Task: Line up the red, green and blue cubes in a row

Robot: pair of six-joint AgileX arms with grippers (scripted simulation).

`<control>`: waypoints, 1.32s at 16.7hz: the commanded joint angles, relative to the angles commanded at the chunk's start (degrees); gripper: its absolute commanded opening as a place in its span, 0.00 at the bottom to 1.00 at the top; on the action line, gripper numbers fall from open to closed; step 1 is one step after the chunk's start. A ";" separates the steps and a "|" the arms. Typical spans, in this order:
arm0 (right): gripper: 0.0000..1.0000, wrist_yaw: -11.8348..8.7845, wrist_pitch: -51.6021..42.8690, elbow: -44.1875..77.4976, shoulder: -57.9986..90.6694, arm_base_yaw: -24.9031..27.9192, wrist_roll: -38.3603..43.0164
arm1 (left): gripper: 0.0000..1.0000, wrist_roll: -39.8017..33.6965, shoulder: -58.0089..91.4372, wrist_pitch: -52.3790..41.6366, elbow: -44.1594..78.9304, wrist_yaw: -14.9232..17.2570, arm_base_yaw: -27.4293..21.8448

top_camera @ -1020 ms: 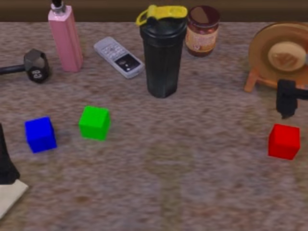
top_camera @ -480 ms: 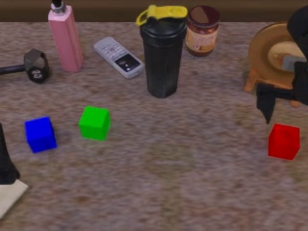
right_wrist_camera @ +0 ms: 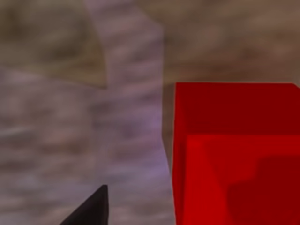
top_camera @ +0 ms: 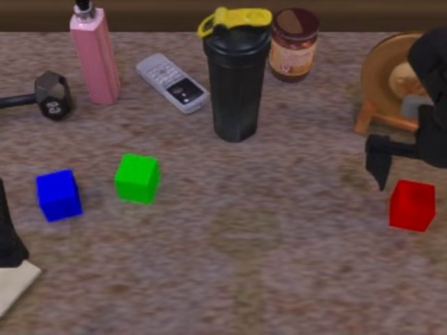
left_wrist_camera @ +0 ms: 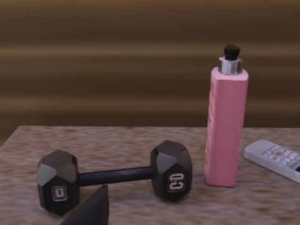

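Lowered and shifted slightly left, our right gripper (top_camera: 412, 164) hangs just beside the red cube (top_camera: 412, 204), whether spread or closed we cannot tell.

Both AgileX arms are matte black, with pointed black tool (top_camera: 380, 164) fingers.

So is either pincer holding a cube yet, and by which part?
Nothing is held. The right pincer hangs open just beside the red cube, apart from it. The left pincer sits parked at the table's left edge.
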 joint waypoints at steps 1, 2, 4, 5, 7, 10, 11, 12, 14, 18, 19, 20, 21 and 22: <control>1.00 0.01 2.70 -1.33 1.15 0.03 0.06 | 1.00 0.00 0.00 0.00 0.00 0.00 0.00; 1.00 0.01 5.41 -2.70 2.31 0.06 0.13 | 1.00 0.00 0.00 0.00 0.00 0.00 0.00; 1.00 0.03 9.80 -5.05 4.38 0.14 0.22 | 1.00 0.00 0.00 0.00 0.00 0.00 0.00; 1.00 0.03 11.12 -5.83 5.12 0.16 0.27 | 1.00 0.00 0.00 0.00 0.00 0.00 0.00; 1.00 0.04 11.95 -6.35 5.60 0.19 0.30 | 1.00 0.00 0.00 0.00 0.00 0.00 0.00; 1.00 0.04 11.95 -6.35 5.60 0.19 0.30 | 1.00 0.00 0.00 0.00 0.00 0.00 0.00; 0.92 0.04 11.95 -6.35 5.60 0.19 0.30 | 1.00 0.00 0.00 0.00 0.00 0.00 0.00; 0.85 0.04 11.95 -6.35 5.60 0.19 0.30 | 1.00 0.00 0.00 0.00 0.00 0.00 0.00; 0.70 0.04 11.95 -6.35 5.60 0.19 0.30 | 1.00 0.00 0.00 0.00 0.00 0.00 0.00; 0.40 0.04 11.95 -6.35 5.60 0.19 0.30 | 1.00 0.00 0.00 0.00 0.00 0.00 0.00; 0.32 0.04 11.95 -6.35 5.60 0.19 0.30 | 1.00 0.00 0.00 0.00 0.00 0.00 0.00; 0.25 0.04 11.95 -6.35 5.60 0.19 0.30 | 1.00 0.00 0.00 0.00 0.00 0.00 0.00; 0.17 0.04 11.95 -6.35 5.60 0.19 0.30 | 1.00 0.00 0.00 0.00 0.00 0.00 0.00; 0.10 0.04 11.95 -6.35 5.60 0.19 0.30 | 1.00 0.00 0.00 0.00 0.00 0.00 0.00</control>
